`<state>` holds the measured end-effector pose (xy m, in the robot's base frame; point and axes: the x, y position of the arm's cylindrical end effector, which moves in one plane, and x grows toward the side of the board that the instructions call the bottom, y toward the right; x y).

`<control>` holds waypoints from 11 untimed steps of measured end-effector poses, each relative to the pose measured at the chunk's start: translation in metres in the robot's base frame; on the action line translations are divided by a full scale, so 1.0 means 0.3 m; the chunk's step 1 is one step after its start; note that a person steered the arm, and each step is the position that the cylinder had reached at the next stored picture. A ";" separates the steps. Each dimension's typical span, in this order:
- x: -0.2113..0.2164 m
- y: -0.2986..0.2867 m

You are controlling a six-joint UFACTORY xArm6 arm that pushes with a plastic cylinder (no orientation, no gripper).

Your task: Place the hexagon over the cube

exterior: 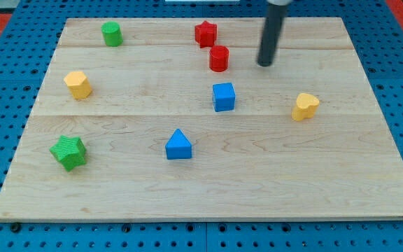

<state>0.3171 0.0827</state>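
Observation:
A yellow hexagon (78,84) lies at the view's left side of the wooden board. A blue cube (223,96) sits near the board's middle, far to the right of the hexagon. My tip (265,65) rests on the board up and to the right of the cube, just right of a red cylinder (219,58). It touches no block. The rod rises from it out of the view's top.
A red star (206,33) sits above the red cylinder. A green cylinder (112,33) is at the top left, a green star (68,152) at the lower left, a blue triangle (178,145) below the cube, a yellow heart (304,106) at the right. The board (369,175) lies on a blue pegboard.

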 end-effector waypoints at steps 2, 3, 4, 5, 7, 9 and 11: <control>0.040 -0.256; 0.124 -0.270; 0.203 -0.612; 0.391 -0.658; 0.374 -1.184; 0.188 -0.910; 0.190 -0.383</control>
<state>0.3739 -0.0323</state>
